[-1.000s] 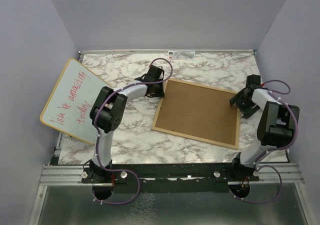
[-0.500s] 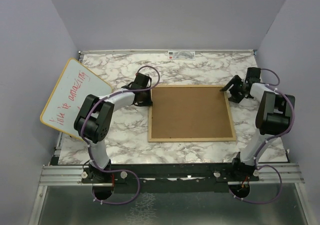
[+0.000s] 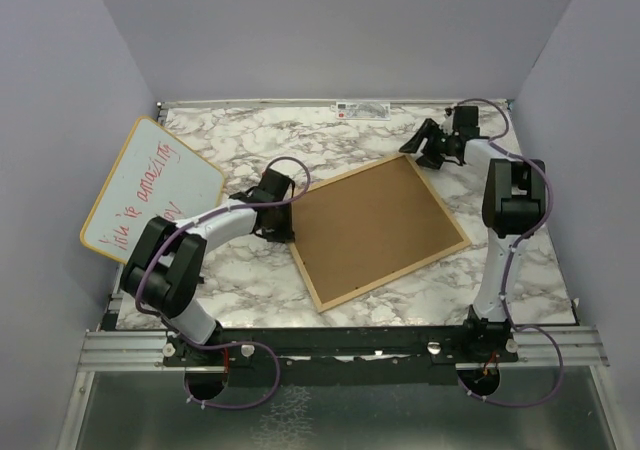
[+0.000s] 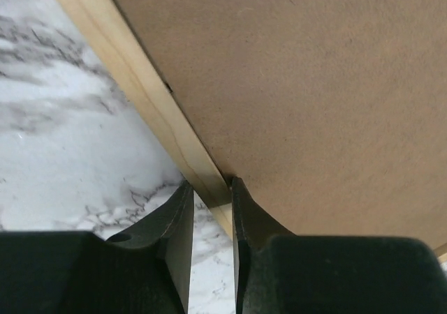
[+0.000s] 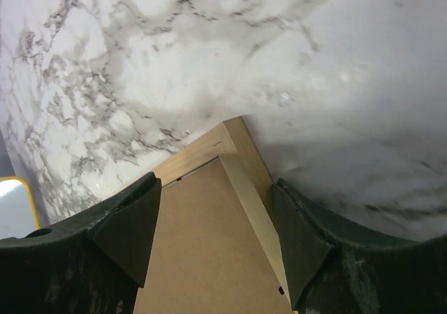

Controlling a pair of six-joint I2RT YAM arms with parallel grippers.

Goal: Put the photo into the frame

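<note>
The frame of thin light wood lies back-up and skewed on the marble table, with the brown backing board filling it. The photo is hidden. My left gripper is at the frame's left corner. In the left wrist view it is shut on the frame's wooden rim, with one finger on the backing side. My right gripper is at the frame's far corner. In the right wrist view it is open, and its jaws straddle that corner without closing on it.
A round-cornered whiteboard with red handwriting leans at the table's left edge against the purple wall. Purple walls close in the left, back and right. A small label strip sits at the back edge.
The frame has turned counter-clockwise, its right side swinging toward the back. My left gripper moved left and nearer with the frame's corner. My right gripper moved toward the back and left.
</note>
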